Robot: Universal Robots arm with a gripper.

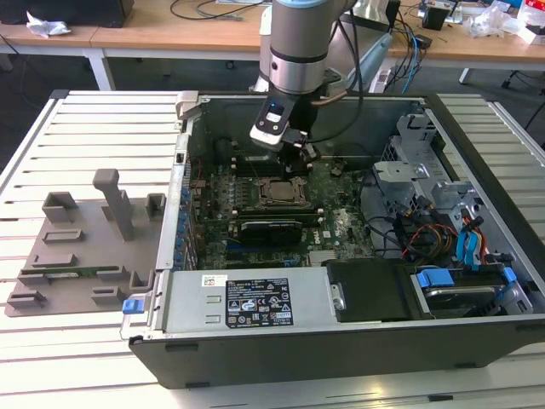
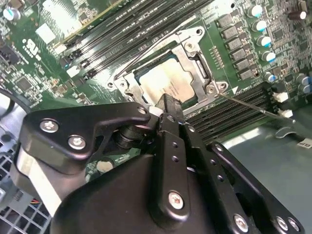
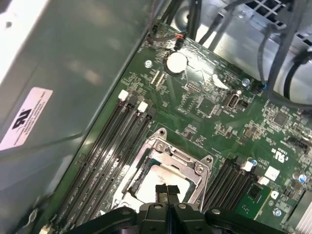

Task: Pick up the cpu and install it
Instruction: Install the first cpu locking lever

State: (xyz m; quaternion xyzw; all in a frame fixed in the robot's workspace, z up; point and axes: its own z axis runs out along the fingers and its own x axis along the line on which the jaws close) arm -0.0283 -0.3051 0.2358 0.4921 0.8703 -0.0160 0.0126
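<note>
Second wrist view: cpu (image 2: 163,84) in socket (image 2: 193,58), just beneath fingers (image 2: 169,105).

cpu (image 2: 163,83) in socket (image 2: 193,55), below end effector (image 2: 168,103)

The cpu (image 2: 163,85) is dull silvery metal, the socket frame (image 2: 194,57) shinier metal, the tool (image 2: 168,105) matt black

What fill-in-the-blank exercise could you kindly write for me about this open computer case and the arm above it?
1. The small flat square silvery-topped cpu lies in the dark metal-framed ____ of the green motherboard.
2. The black gripper hangs over the cpu, its fingers ____ (open or shut).
3. The grey plastic tray lies to the exterior view's ____ of the black computer case.
Missing words: socket; shut; left.
</note>
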